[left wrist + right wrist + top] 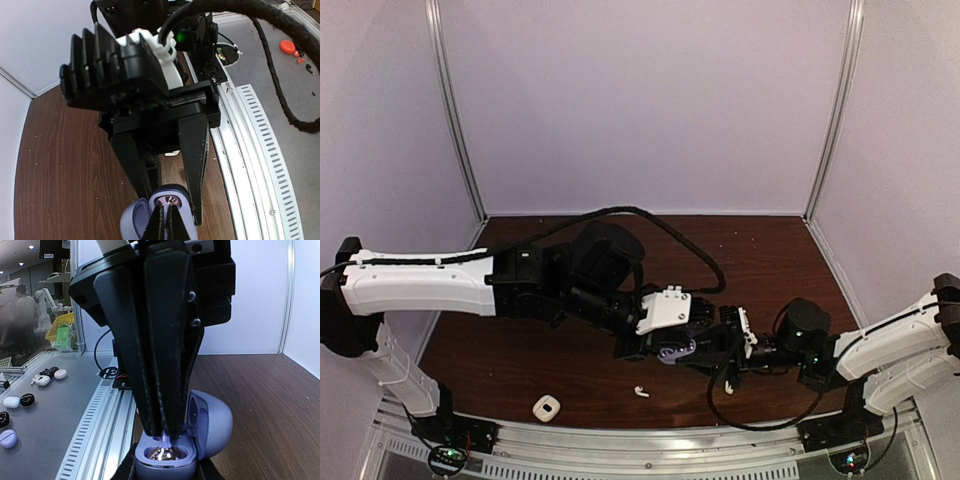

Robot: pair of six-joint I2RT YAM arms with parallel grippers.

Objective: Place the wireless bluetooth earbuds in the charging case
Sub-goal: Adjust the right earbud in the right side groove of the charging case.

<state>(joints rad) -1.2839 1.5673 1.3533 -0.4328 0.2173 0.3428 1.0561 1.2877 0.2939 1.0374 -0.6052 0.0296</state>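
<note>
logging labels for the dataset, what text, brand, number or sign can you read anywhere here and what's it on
No text can be read in any of the three views.
Pale strip high at the top left of the right wrist view: perhaps a sign, too blurred to read.
Green box beyond the table edge: any print is too small to read.
Purple charging case: no marking shows on it.
</note>
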